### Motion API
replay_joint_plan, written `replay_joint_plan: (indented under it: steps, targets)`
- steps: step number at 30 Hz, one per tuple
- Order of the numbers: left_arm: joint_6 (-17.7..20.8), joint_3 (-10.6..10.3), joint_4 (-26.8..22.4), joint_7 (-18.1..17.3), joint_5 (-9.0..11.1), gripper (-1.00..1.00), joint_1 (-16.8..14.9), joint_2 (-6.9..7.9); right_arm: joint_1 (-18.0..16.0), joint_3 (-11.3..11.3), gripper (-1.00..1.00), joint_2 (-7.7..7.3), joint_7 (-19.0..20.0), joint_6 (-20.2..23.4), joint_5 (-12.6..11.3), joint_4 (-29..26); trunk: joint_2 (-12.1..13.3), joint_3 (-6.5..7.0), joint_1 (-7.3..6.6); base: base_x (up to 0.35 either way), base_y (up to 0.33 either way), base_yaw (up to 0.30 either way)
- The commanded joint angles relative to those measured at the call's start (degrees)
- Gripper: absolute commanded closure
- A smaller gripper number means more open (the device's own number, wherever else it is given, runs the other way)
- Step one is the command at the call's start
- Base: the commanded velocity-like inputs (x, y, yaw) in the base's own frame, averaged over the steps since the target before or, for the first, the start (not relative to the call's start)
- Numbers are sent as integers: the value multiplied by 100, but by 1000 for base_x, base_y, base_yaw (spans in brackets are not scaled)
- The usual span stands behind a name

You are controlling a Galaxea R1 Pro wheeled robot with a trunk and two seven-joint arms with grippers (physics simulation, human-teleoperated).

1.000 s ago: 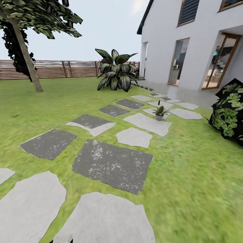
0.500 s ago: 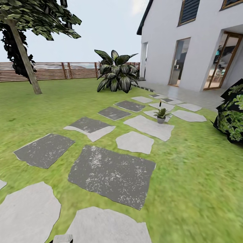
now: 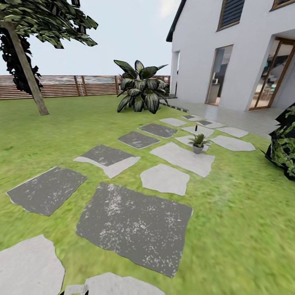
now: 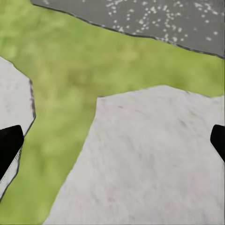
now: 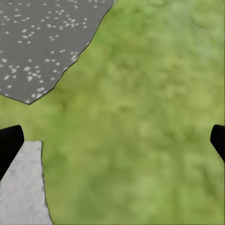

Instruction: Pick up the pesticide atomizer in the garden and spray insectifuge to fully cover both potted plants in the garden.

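One potted plant (image 3: pixel 198 142), a small green rosette in a grey pot, stands on a pale stepping stone (image 3: pixel 183 157) in the garden lawn, far ahead and to the right. Just behind it a slim dark upright bottle, the pesticide atomizer (image 3: pixel 196 128), stands on another stone. My left gripper (image 4: pixel 112 145) hangs open over a pale stone and grass, with its black fingertips (image 4: pixel 9 146) at the picture's sides. My right gripper (image 5: pixel 112 143) is open too, above grass beside a dark stone, and nothing is between its fingers.
Grey stepping stones (image 3: pixel 133 223) cross the lawn toward the white house (image 3: pixel 229 53). A big striped bush (image 3: pixel 141 90) stands at the back, a tree (image 3: pixel 26 65) at the far left before the brown fence (image 3: pixel 61 85), and a dark leafy shrub (image 3: pixel 284 147) at the right.
The whole head view has shifted: the stones slide down and toward me, and the potted plant looks slightly nearer, so the camera has moved forward. Nothing in the garden has moved itself.
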Motion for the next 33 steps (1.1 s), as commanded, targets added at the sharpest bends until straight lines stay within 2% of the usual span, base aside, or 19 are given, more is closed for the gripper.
replay_joint_plan:
  steps: [1, 33]
  targets:
    - [-18, 20, 7, -2, -1, -100, -3, 5, -3, -6, -100, 3, 2, -17, 2, 6, -2, -5, 2, 339, 0, 0]
    - [-26, 19, 7, -2, -7, -100, -3, -1, -3, -1, -100, 3, 2, -17, 2, 9, -2, -5, 2, 339, 0, 0]
